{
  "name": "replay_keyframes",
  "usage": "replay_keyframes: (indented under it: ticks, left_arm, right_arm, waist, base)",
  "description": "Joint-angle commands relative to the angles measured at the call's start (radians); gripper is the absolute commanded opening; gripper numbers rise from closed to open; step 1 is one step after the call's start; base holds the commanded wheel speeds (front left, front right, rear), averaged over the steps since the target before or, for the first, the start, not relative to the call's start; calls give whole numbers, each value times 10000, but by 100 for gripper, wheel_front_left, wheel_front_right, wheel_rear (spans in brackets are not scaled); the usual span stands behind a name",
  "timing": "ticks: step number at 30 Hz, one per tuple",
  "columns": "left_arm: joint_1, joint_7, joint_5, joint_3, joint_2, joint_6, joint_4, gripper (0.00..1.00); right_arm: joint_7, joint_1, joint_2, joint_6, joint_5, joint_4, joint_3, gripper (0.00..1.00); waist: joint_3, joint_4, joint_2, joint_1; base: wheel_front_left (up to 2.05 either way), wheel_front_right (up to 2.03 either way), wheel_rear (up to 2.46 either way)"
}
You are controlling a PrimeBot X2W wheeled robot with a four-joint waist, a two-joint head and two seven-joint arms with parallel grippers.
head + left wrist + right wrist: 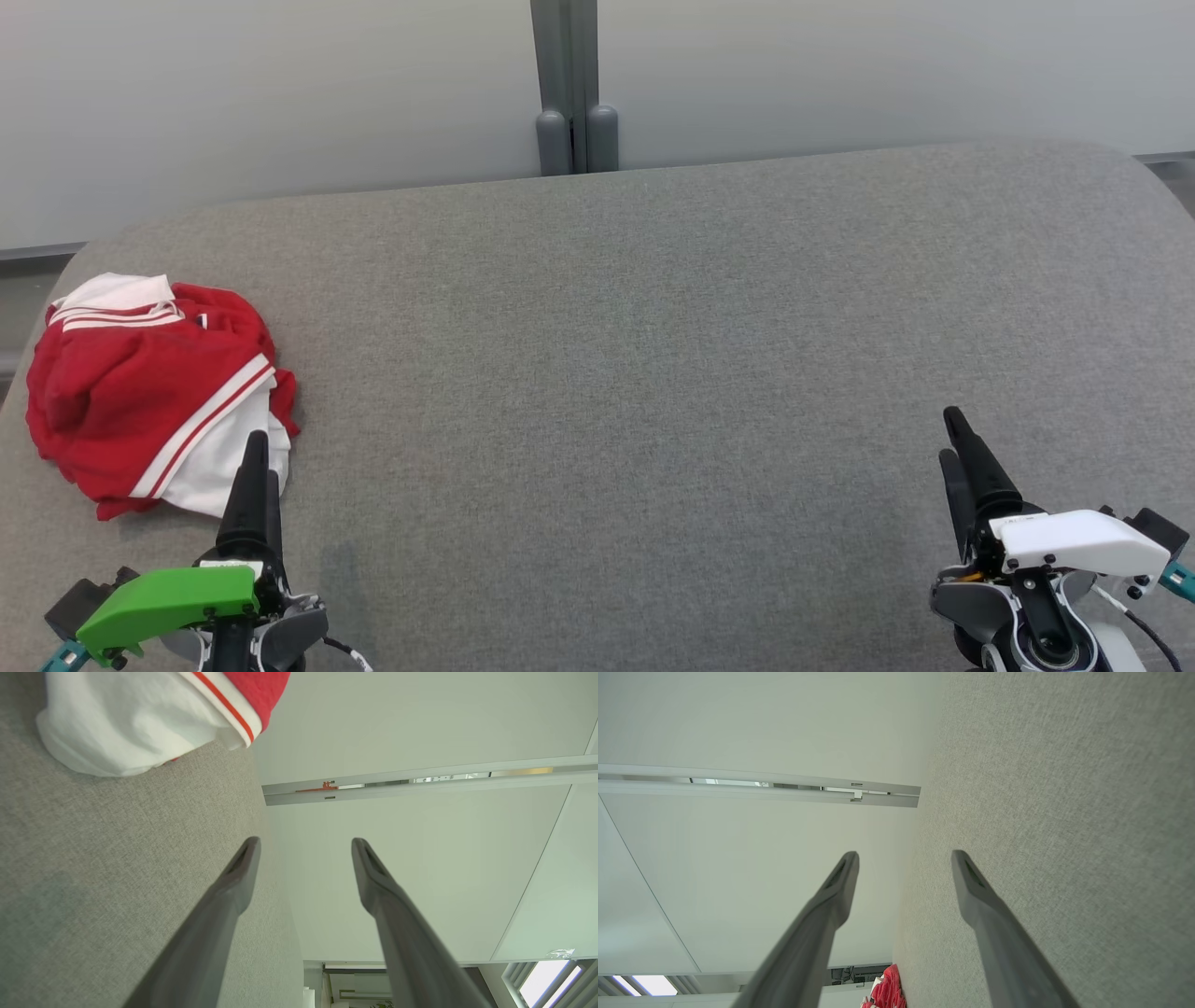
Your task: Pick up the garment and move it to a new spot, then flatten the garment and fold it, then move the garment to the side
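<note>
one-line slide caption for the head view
Crumpled red-and-white garment on grey surface, left tool near it, right tool far off, both open.

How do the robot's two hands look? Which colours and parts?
The left hand and the right hand each have two long dark fingers tapering to a point. The left wears a green cover at its wrist, the right a white cover. Both show a teal connector and a thin black cable.
</note>
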State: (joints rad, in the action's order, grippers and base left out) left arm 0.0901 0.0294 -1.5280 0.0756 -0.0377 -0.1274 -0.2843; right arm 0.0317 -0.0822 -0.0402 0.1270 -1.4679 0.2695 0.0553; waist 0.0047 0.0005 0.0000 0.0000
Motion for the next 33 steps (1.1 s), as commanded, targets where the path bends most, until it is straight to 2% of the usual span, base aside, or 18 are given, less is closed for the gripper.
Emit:
replay_keyframes:
  ticks: [1, 10, 33]
  left_arm:
    - [102, -113, 299, -24, -52, -19, 178, 100]
    - [143, -472, 1543, -125, -65, -22, 209, 100]
    - [-71, -1269, 6951, -670, -97, 376, 510, 100]
  right_arm:
    - [-129, -258, -49, 36, 373, -229, -37, 100]
    - [-490, -311, -59, 39, 2318, -248, -181, 100]
    - [-1291, -420, -82, 45, 6547, -4, -621, 100]
  waist:
    - [3, 8, 0, 0]
    - [13, 53, 0, 0]
    - [-56, 101, 0, 0]
  base:
    - [0, 0, 0]
    - [0, 0, 0]
    - [0, 0, 0]
